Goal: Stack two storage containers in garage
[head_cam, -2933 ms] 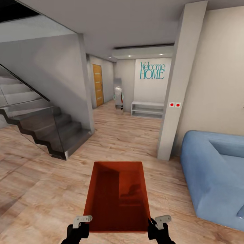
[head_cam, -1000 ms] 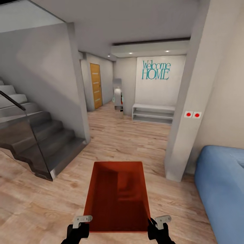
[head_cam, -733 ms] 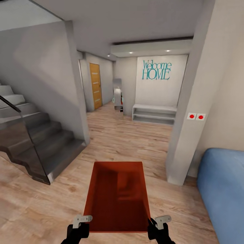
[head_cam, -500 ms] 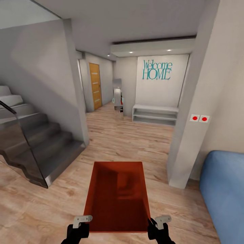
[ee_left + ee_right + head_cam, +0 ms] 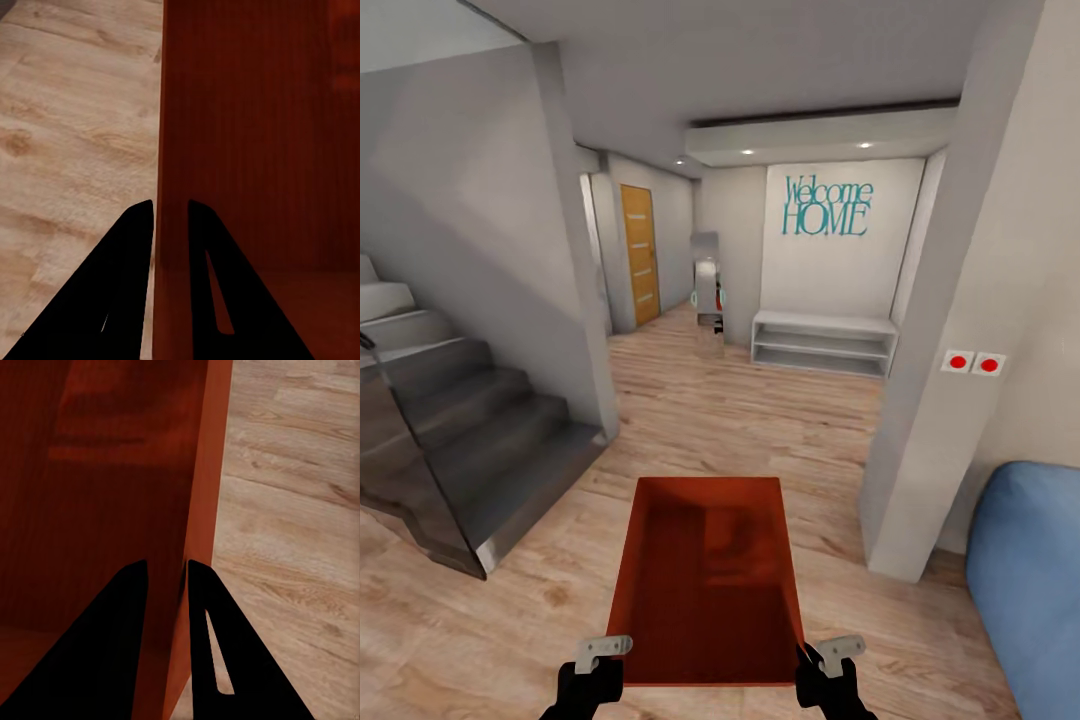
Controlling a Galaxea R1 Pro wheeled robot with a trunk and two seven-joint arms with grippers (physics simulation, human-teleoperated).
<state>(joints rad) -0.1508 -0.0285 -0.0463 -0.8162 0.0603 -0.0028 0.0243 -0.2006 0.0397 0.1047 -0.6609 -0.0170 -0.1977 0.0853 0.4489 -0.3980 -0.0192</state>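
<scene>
An orange-red storage container (image 5: 707,580) hangs level in front of me above the light wood plank floor (image 5: 740,420), held at its near corners. My left gripper (image 5: 603,650) is shut on the left wall (image 5: 171,150). My right gripper (image 5: 828,650) is shut on the right wall (image 5: 206,495). Each wrist view has one black finger (image 5: 124,292) outside the thin wall and the other inside. The bin is empty.
Dark stairs (image 5: 450,440) with a glass panel rise at the left. A grey pillar (image 5: 935,380) with two red switches (image 5: 972,362) and a blue sofa (image 5: 1030,590) stand at the right. Ahead lie a hallway, a white low shelf (image 5: 823,342), a wooden door (image 5: 641,255) and a "Welcome HOME" wall.
The whole view has moved forward: stairs, pillar and sofa have slid outward and nearer. The container and both grippers keep their place in the picture.
</scene>
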